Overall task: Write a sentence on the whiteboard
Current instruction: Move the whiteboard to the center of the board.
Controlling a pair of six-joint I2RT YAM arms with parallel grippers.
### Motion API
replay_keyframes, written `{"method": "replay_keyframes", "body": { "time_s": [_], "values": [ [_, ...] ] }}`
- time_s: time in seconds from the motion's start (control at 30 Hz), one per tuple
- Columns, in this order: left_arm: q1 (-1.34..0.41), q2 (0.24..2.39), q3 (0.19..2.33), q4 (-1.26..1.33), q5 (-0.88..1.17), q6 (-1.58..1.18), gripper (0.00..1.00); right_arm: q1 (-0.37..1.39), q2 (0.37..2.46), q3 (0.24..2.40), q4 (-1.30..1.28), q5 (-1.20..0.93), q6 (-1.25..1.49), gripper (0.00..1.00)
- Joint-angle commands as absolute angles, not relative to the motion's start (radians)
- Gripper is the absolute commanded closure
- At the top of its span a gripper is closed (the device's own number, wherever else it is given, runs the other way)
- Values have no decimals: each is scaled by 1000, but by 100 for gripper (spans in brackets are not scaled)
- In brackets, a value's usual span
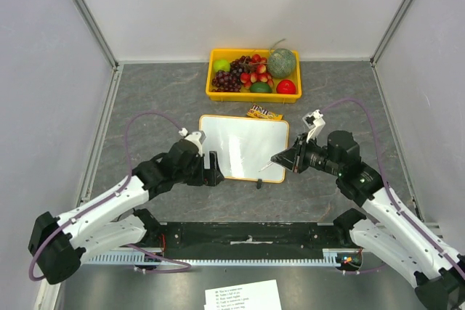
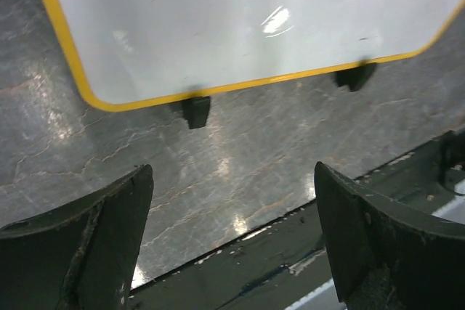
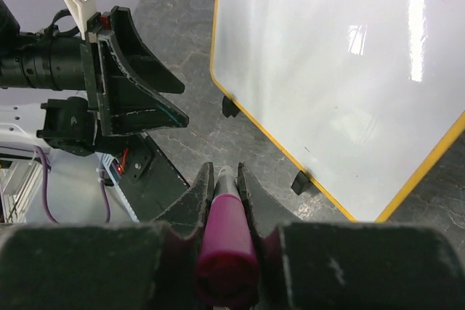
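The whiteboard [image 1: 243,147] lies flat in the middle of the table, glossy white with an orange frame and black clip feet [image 2: 195,110]. I see no sentence on it; its surface is blank in the left wrist view [image 2: 240,19] and the right wrist view [image 3: 341,70]. My right gripper [image 1: 282,159] is over the board's near right corner, shut on a magenta marker [image 3: 229,230] that points down between the fingers [image 3: 225,172]. My left gripper [image 1: 211,168] is open and empty just off the board's near left edge, its fingers [image 2: 109,237] spread wide above the table.
A yellow tray [image 1: 214,92] of fruit stands behind the board. A snack packet [image 1: 264,113] lies between tray and board. A printed paper sheet [image 1: 243,295] lies at the front. A black base rail [image 1: 247,237] runs along the near edge.
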State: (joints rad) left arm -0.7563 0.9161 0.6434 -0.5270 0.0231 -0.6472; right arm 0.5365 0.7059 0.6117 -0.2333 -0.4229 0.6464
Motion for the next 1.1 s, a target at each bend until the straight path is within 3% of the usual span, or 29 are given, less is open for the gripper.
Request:
{"method": "replay_keyframes", "body": {
  "time_s": [0.0, 0.13, 0.27, 0.53, 0.93, 1.0, 1.07],
  "values": [
    [-785, 934, 592, -470, -129, -703, 6, 537, 756, 604, -115, -443, 631, 100],
    [-793, 960, 537, -353, -89, -695, 14, 535, 811, 629, -81, -442, 609, 100],
    [-819, 1011, 499, -281, -118, -706, 16, 537, 850, 655, -52, -442, 609, 100],
    [-838, 1075, 416, -164, -175, -727, 37, 535, 916, 693, -15, -446, 612, 100],
    [-861, 1238, 429, -61, -201, -670, 41, 537, 946, 713, -8, -437, 607, 100],
    [-865, 1261, 436, -61, -212, -669, 50, 537, 956, 715, -8, -439, 603, 100],
    [-871, 1270, 436, -64, -215, -670, 66, 537, 963, 715, -8, -437, 600, 100]
  ]
}}
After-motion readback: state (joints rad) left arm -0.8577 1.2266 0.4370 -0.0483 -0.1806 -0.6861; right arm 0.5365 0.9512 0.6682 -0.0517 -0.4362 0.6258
